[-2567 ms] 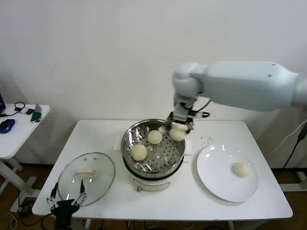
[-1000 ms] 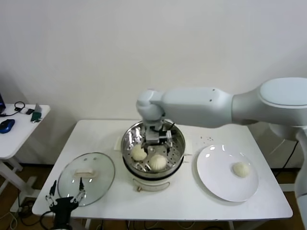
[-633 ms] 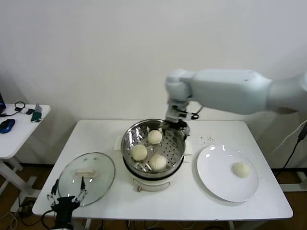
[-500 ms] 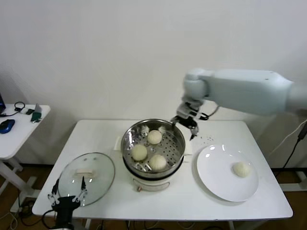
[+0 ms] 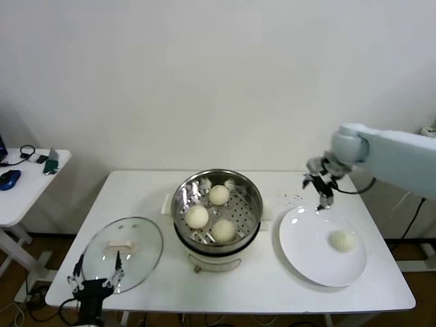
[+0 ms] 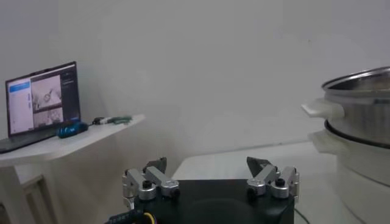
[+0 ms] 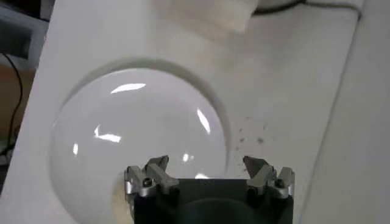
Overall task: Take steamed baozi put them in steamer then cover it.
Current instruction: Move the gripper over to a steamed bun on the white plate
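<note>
The steamer, a shiny perforated basket on a white pot base, stands mid-table and holds three baozi. Another baozi lies on the white plate to its right. My right gripper hangs open and empty above the plate's far edge; its wrist view shows the plate with part of the baozi by the left finger. The cover, a glass lid with a cream handle, lies flat at the table's front left. My left gripper waits open by the lid's near edge.
A side table with a mouse and small items stands at far left; a laptop shows on it in the left wrist view, where the steamer's side rises beyond the open left gripper. A wall lies close behind.
My right gripper, empty, has swung from the steamer's far rim rightward to above the plate's far edge. A third baozi now lies in the steamer. The left arm has not moved.
</note>
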Motion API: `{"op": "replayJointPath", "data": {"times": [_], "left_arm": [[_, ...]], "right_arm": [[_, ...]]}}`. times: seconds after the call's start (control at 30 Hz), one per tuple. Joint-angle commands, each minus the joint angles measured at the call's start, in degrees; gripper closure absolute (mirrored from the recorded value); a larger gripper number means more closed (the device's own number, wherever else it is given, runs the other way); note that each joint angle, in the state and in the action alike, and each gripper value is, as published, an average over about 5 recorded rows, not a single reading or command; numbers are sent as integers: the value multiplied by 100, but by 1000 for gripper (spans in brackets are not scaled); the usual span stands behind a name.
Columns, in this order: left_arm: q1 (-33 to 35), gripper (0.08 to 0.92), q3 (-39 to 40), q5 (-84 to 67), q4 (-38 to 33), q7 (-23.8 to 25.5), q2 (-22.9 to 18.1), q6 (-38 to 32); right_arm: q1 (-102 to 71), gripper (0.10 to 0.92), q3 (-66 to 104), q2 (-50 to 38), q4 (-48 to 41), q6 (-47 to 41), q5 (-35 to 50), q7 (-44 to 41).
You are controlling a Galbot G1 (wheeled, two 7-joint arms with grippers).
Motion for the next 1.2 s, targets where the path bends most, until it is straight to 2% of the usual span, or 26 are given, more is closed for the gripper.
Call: {"op": "replayJointPath", "data": {"times": [0.03,0.57,1.2], "left_arm": [[18,177,-38,-6,23,-4,-2,1],[0,177,7,109,147,-10,-84,20],[0,177,-13,111,160,-22,-91,17]], "right_arm": [[-1438,203,749,-804,-319,-439,-609,2],[-2660,203,1897,-348,-1397,-118,-1011,-62],[-2651,203,1898,-153,-1603,-36,-1091,-203]]}}
